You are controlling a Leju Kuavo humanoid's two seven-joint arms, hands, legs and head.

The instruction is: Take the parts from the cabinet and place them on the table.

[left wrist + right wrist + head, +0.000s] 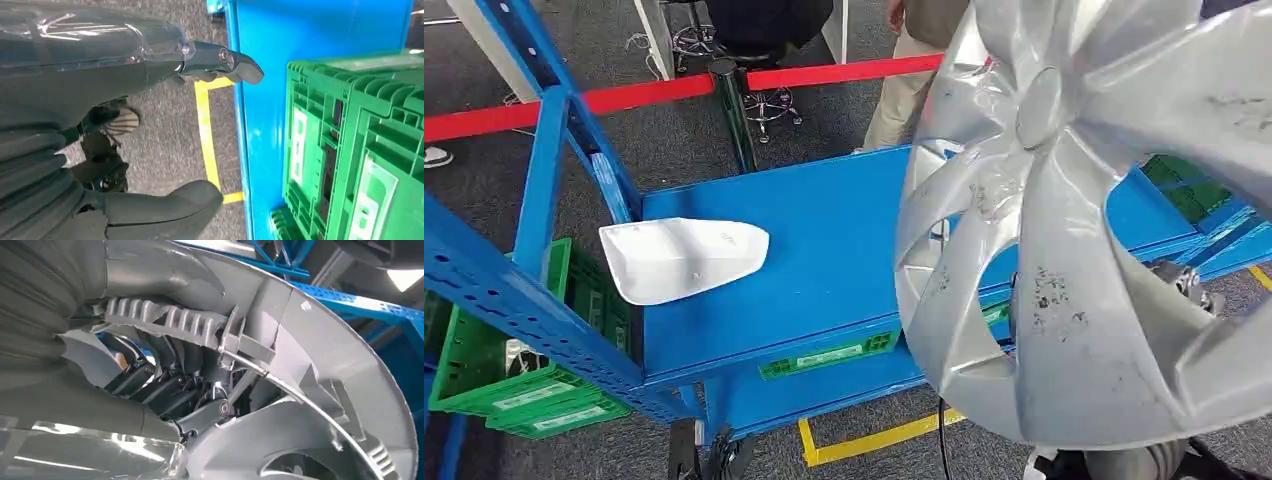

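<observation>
**Mia:** What are the fingers doing right now?

**Ben:** The right hand [165,390] has its dark fingers [150,382] tucked around the inside rim of the big silver wheel cover [1084,220]. It is holding it tight. In the head view the wheel cover is up in the air, close to the camera, tipped and in front of the blue surface.

**Mia:** And the other hand?

**Ben:** The left hand [125,140] holds nothing. Its thumb and fingers [225,60] are apart. It hangs low beside the blue frame, near a green crate [350,150], above the grey floor with a yellow line [205,135].

**Mia:** Is anything put down already?

**Ben:** Yes. A white part [682,257] lies flat on the blue desk [844,230], near its left end. Nothing is touching it.

**Mia:** So how much of the job is done?

**Ben:** I think one part is done, the white one. The wheel cover is out and being carried, but it is not set down yet. It has to go onto the blue desk, and there is bare room next to the white part.

**Mia:** Are there more parts to fetch?

**Ben:** I cannot tell. A person [914,70] stands behind the red barrier [674,92].
</observation>
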